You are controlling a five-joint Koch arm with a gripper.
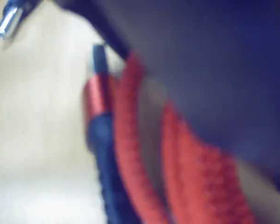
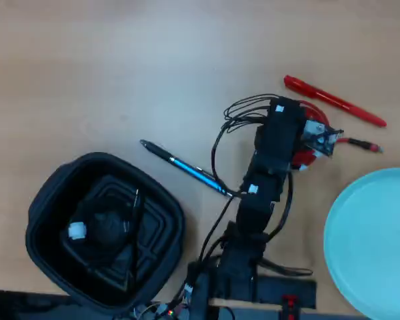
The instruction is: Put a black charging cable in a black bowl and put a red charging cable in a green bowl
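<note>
The red charging cable [image 2: 315, 124] lies coiled on the table, mostly covered by my gripper [image 2: 318, 139], with one plug end [image 2: 365, 145] sticking out to the right. In the blurred wrist view its red strands [image 1: 127, 126] and a red-and-black plug [image 1: 99, 100] fill the frame, right beside a dark jaw. The jaws themselves are only partly in view. The black charging cable [image 2: 100, 230] sits coiled inside the black bowl [image 2: 50, 193] at the lower left. The green bowl [image 2: 370, 233] is at the lower right, just below the red cable.
A red pen [image 2: 333, 101] lies on the table just beyond the gripper. A blue-and-black pen [image 2: 183, 167] lies between the black bowl and the arm. The arm's base [image 2: 243, 280] stands at the bottom edge between the two bowls.
</note>
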